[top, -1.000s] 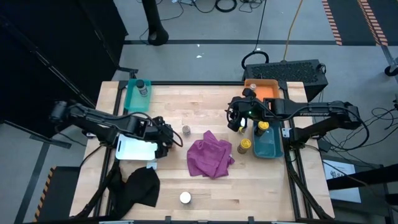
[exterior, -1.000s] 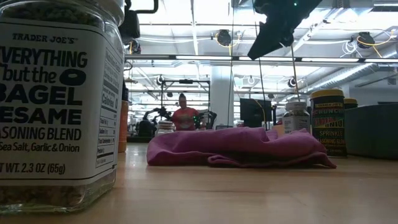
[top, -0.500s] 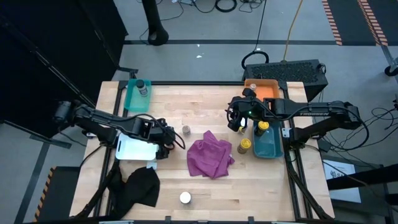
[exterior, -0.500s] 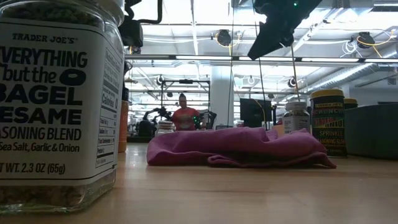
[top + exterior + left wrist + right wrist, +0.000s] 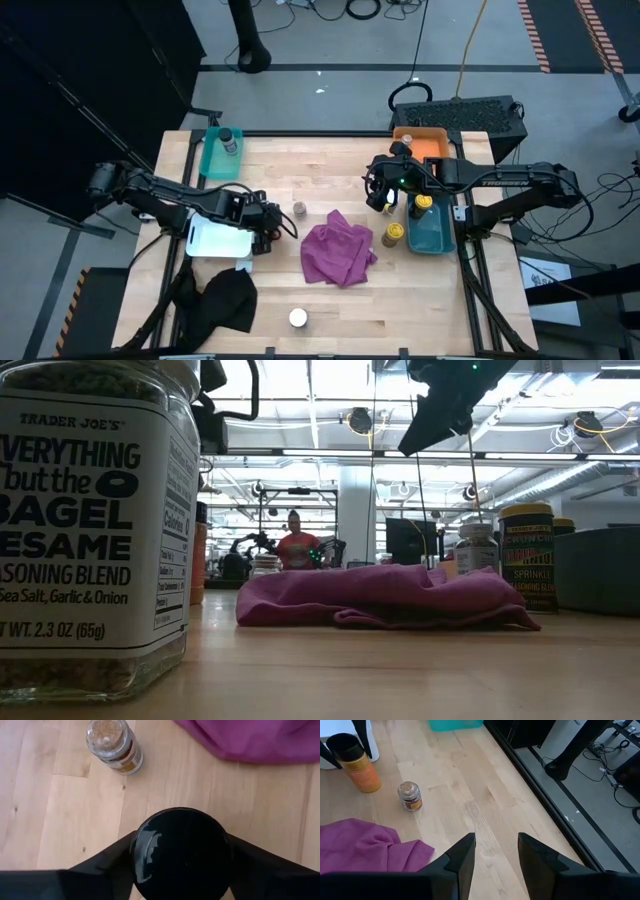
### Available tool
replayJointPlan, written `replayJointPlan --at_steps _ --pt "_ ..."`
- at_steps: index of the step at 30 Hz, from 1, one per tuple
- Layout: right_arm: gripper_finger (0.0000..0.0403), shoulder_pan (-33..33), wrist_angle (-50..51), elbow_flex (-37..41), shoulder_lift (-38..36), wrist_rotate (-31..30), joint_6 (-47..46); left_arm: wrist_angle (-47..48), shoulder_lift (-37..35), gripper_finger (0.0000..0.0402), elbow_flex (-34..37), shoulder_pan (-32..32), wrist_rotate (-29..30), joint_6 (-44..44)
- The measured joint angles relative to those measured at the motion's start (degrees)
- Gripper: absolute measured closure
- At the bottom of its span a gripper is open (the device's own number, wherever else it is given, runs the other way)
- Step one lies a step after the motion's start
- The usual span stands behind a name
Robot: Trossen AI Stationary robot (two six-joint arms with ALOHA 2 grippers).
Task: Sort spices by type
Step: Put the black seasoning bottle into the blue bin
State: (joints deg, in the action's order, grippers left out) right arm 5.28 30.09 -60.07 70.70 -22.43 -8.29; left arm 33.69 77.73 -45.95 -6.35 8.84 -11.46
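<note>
My left gripper (image 5: 272, 222) (image 5: 180, 851) is closing on an orange spice jar with a black lid (image 5: 354, 762), just right of the white tray (image 5: 213, 238). A small brown-topped jar (image 5: 299, 209) (image 5: 113, 744) stands on its base just beyond it. The magenta cloth (image 5: 338, 253) lies crumpled mid-table. My right gripper (image 5: 380, 196) (image 5: 495, 855) hangs open above the table's right part, touching nothing. A yellow-lidded jar (image 5: 393, 234) stands by the blue tray (image 5: 436, 236), which holds another (image 5: 424, 205). A white-lidded seasoning jar (image 5: 298, 318) (image 5: 95, 530) stands near the near edge. My left gripper is about to pinch the orange jar by its black lid (image 5: 150, 845), one finger (image 5: 112, 857) on each side of the lid's rim. The fingers come from above, pointing down. The jar stays upright; whether its base is on the table I cannot tell.
A teal tray (image 5: 214, 160) with a dark-lidded jar (image 5: 230, 141) sits at the far left corner, an orange tray (image 5: 428, 145) at the far right. A black cloth (image 5: 225, 298) hangs over the near left edge. Bare wood lies between the cloth and the far edge.
My left gripper, wide open before, has moved down slightly and is now closing on the black-lidded jar.
</note>
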Motion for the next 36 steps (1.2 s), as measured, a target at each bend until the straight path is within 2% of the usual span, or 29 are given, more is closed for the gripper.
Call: replayJointPlan --at_steps 3,10,13,15,18,21,27,30,33,36 --pt "0.0273 0.0 -0.1 0.0 0.0 0.0 0.0 -0.2 -0.1 0.0183 0.0 0.0 0.0 0.0" --pt "0.0273 0.0 -0.1 0.0 0.0 0.0 -0.3 2.2 -1.9 0.0183 -1.5 0.0 0.5 0.1" --pt "0.0273 0.0 -0.2 0.0 0.0 0.0 -0.6 6.9 -4.2 0.0183 -4.8 0.4 4.7 0.2" --pt "0.0273 0.0 -0.2 0.0 0.0 0.0 -0.6 10.9 -6.2 0.0183 -7.5 1.6 10.8 -1.5" --pt "0.0273 0.0 -0.8 0.0 0.0 0.0 -0.5 17.6 -9.6 0.0183 -11.2 5.5 19.6 -6.6" --pt "0.0273 0.0 -2.4 0.0 0.0 0.0 0.3 21.0 -13.8 0.0183 -12.2 11.2 23.1 -8.8" --pt "0.0273 0.0 -3.3 0.0 0.0 0.0 1.5 21.1 -20.2 0.0183 -12.2 25.9 24.7 -9.9" --pt "0.0273 0.0 -3.4 0.0 0.0 0.0 1.8 21.7 -21.5 0.0183 -11.8 32.1 24.7 -13.8" --pt "0.0273 0.0 -3.4 0.0 0.0 0.0 2.1 23.0 -21.4 0.0183 -11.2 36.4 24.7 -18.9" --pt "0.0273 0.0 -3.4 0.0 0.0 0.0 2.7 22.8 -21.1 0.0183 -9.3 38.5 24.1 -19.8"
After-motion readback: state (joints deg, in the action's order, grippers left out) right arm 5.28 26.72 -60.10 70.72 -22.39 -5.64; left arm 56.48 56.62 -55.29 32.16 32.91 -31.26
